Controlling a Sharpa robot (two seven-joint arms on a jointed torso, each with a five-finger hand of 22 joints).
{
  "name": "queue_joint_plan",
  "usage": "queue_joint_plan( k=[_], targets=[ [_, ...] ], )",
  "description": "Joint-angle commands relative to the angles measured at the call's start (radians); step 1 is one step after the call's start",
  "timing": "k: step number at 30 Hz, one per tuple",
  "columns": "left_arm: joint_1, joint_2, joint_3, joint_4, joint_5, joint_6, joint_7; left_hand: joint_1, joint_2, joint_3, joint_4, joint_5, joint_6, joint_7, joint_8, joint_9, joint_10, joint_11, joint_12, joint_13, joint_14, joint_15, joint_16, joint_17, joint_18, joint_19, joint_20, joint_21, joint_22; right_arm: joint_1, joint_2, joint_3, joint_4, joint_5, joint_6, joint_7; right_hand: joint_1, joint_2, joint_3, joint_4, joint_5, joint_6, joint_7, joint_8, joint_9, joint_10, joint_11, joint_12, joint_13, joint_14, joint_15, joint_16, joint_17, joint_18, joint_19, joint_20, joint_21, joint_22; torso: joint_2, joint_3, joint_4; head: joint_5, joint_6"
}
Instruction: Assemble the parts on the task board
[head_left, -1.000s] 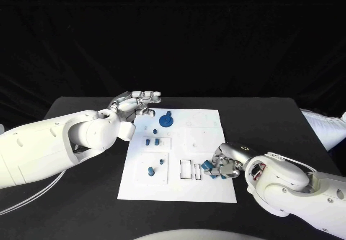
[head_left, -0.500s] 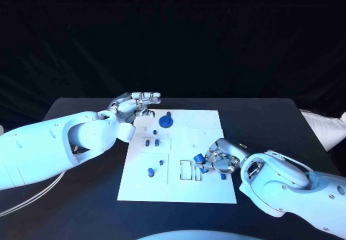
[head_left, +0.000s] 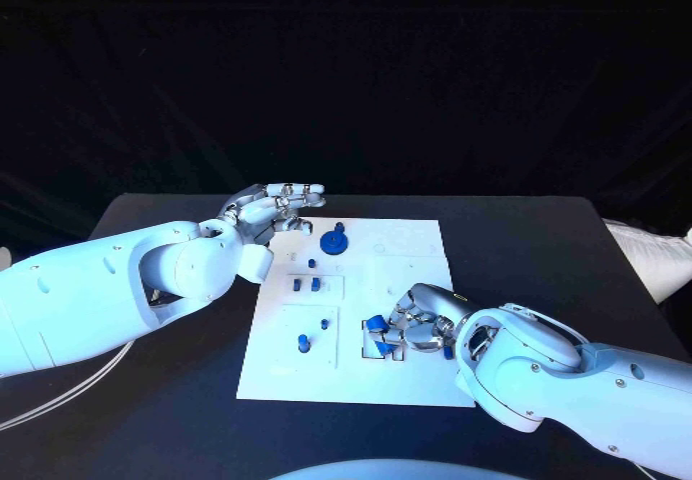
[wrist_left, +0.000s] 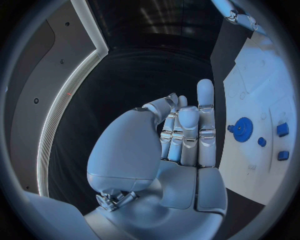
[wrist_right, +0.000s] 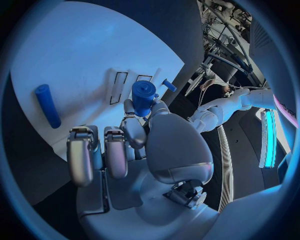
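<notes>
In the head view we see the right hand (head_left: 418, 325) has moved left across the task board (head_left: 411, 262) since a second ago; it now holds a blue part (head_left: 376, 323) above the rectangular slots (head_left: 372, 345). The left hand (head_left: 271, 208) stays at the board's far left corner, empty, fingers apart, near the blue gear (head_left: 335, 241).

In the left wrist view the left hand (wrist_left: 181, 135) holds nothing, fingers straight.

In the right wrist view the right hand (wrist_right: 134, 145) pinches the blue part (wrist_right: 144, 92); a blue cylinder (wrist_right: 47, 105) lies on the board.

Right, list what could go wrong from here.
The right hand pinches a blue part only at its fingertips, so it may tilt or slip before seating.
The hand hangs over the rectangular slots on the task board, hiding them in the head view; alignment may be off.
A loose blue cylinder lying nearby could get knocked.
</notes>
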Motion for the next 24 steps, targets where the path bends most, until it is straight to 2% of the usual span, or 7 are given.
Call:
queue_joint_plan(
  k=[1,8,15,19,24],
  targets=[
    [0.0,0.002,0.001,0.002,-0.004,0.02,0.006,-0.01,-0.003,-0.005,0.001,-0.002,-0.007,0.003,0.004,-0.001,-0.007,0.002,0.004,0.0,-0.008,-0.001,-0.002,-0.001,0.01,-0.008,0.002,-0.005,-0.001,-0.002,0.007,0.0,-0.008,0.011,0.031,-0.012,0.013,0.021,0.0,0.001,0.006,0.044,-0.037,0.007,0.036,0.13,-0.033,0.351,0.469,0.104,-0.011,0.006,0.263,-0.018,0.072,-0.01,0.003,0.188,0.0,0.0,-0.0017,0.003,-0.002],
    [0.0,0.001,0.001,0.003,-0.004,0.02,0.006,-0.01,-0.003,-0.005,0.001,-0.002,-0.007,0.003,0.004,-0.001,-0.007,0.002,0.004,0.0,-0.008,-0.001,-0.002,-0.001,0.01,-0.008,0.002,-0.005,-0.001,-0.003,0.019,0.0,-0.022,0.0,0.055,-0.017,0.006,0.021,-0.001,0.002,0.002,0.052,-0.04,0.01,0.042,0.13,-0.037,0.351,0.469,0.104,-0.014,0.006,0.263,-0.018,0.072,-0.012,0.003,0.188,0.0,0.0001,-0.0017,0.004,-0.003],
    [0.0,0.001,0.001,0.003,-0.004,0.009,0.017,-0.01,-0.003,-0.005,0.001,-0.002,-0.007,0.003,0.004,-0.001,-0.007,0.002,0.004,0.0,-0.008,-0.001,-0.002,-0.001,0.01,-0.008,0.002,-0.005,-0.001,-0.003,0.027,0.0,-0.03,-0.01,0.084,-0.021,-0.011,0.022,-0.004,0.003,-0.036,0.057,-0.044,0.012,0.056,0.13,-0.041,0.351,0.469,0.104,-0.018,0.006,0.263,-0.018,0.071,-0.017,0.002,0.186,0.0,0.0002,-0.0015,0.005,-0.005],
    [0.0,0.0,0.001,0.004,-0.004,0.011,0.015,-0.01,-0.003,-0.005,0.001,-0.002,-0.007,0.003,0.004,-0.001,-0.007,0.002,0.004,0.0,-0.008,-0.001,-0.002,-0.001,0.01,-0.008,0.002,-0.005,-0.001,-0.003,0.031,0.0,-0.035,-0.018,0.092,-0.022,-0.053,0.023,-0.025,0.004,-0.018,0.06,-0.045,0.013,0.067,0.13,-0.041,0.351,0.469,0.104,-0.019,0.006,0.263,-0.018,0.071,-0.018,0.001,0.186,0.0,0.0002,-0.0014,0.004,-0.004],
    [0.0,0.0,0.001,0.004,-0.004,0.013,0.014,-0.01,-0.003,-0.005,0.001,-0.002,-0.007,0.003,0.004,-0.001,-0.007,0.002,0.004,0.0,-0.008,-0.001,-0.002,-0.001,0.01,-0.008,0.002,-0.005,-0.001,-0.003,0.035,0.0,-0.038,-0.031,0.089,-0.023,-0.103,0.022,-0.061,0.004,-0.087,0.062,-0.047,0.014,0.081,0.13,-0.043,0.351,0.469,0.104,-0.02,0.006,0.263,-0.017,0.07,-0.019,0.0,0.184,0.0,0.0002,-0.0019,0.006,-0.006]
  ],
)
